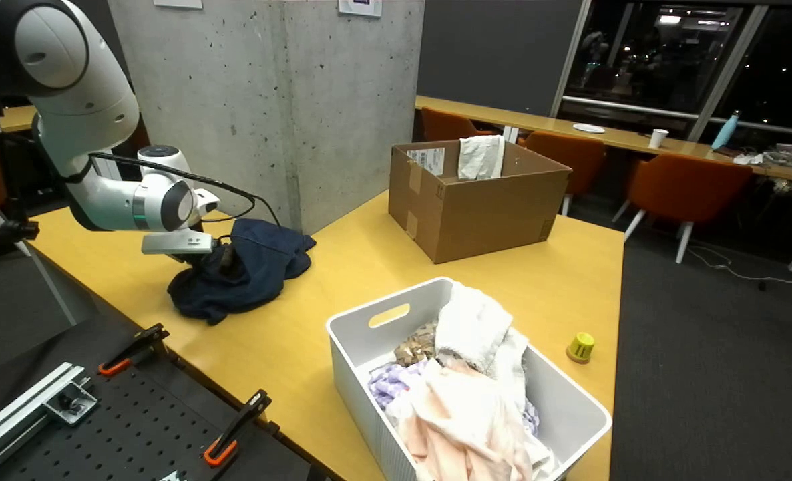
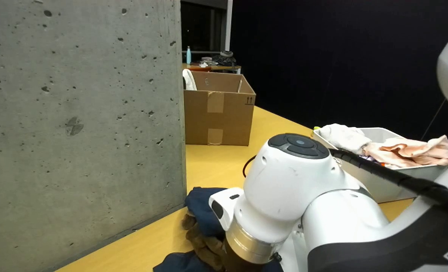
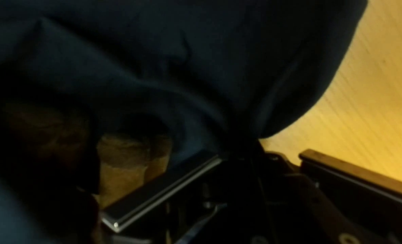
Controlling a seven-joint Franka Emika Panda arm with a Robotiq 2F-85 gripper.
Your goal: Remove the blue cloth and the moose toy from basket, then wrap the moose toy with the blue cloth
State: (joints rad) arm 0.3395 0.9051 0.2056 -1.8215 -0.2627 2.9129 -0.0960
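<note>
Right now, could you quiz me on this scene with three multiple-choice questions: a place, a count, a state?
1. Where is the blue cloth?
A in the basket; B on the table; C in the cardboard box

2. How many orange-and-black clamps show?
A none; B five; C two

3. How is the brown toy?
A partly covered; B fully hidden; C completely bare

1 B: an exterior view shows it heaped there.
2 C: two show along the dark board.
3 A: brown shows between blue folds.

brown moose toy (image 2: 206, 247) amid blue cloth (image 2: 207, 209) on yellow table (image 2: 216, 166), both partly behind robot arm (image 2: 333, 215)
</note>
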